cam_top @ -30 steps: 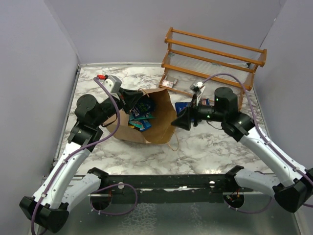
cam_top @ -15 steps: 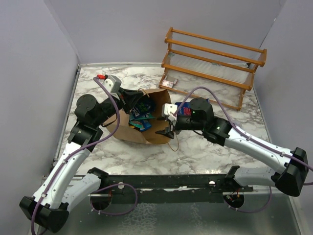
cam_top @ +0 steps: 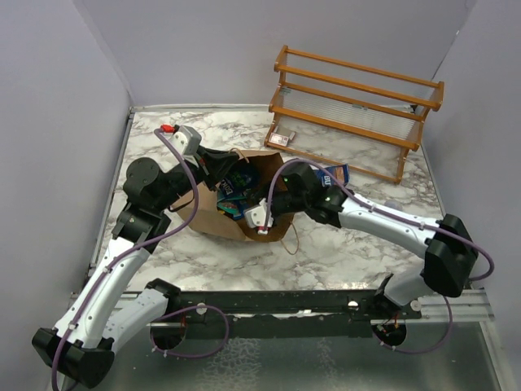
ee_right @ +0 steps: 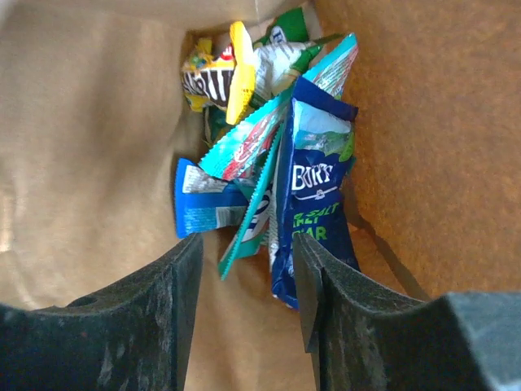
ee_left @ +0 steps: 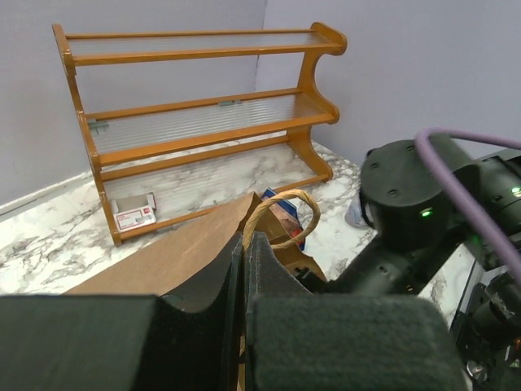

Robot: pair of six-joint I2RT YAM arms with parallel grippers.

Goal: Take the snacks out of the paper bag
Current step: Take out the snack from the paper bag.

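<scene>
Brown paper walled your right gripper (ee_right: pixel 244 273): within a second it had swung from beside the wooden shelf (cam_top: pixel 358 98) into the paper bag (ee_right: pixel 89 138), fingers apart and empty, aimed at the snacks (ee_right: pixel 281 163) heaped inside. Your left gripper (ee_left: pixel 244 261) was clamped on the bag's rim on the tabletop (cam_top: pixel 350 240), so the next pick looked ready.

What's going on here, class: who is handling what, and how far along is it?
The left gripper is shut on the bag at its rim, holding it open. The right gripper is in the bag's mouth, jaws open and facing the snacks, gripping none yet. A blue packet lies outside, by the rack.
</scene>
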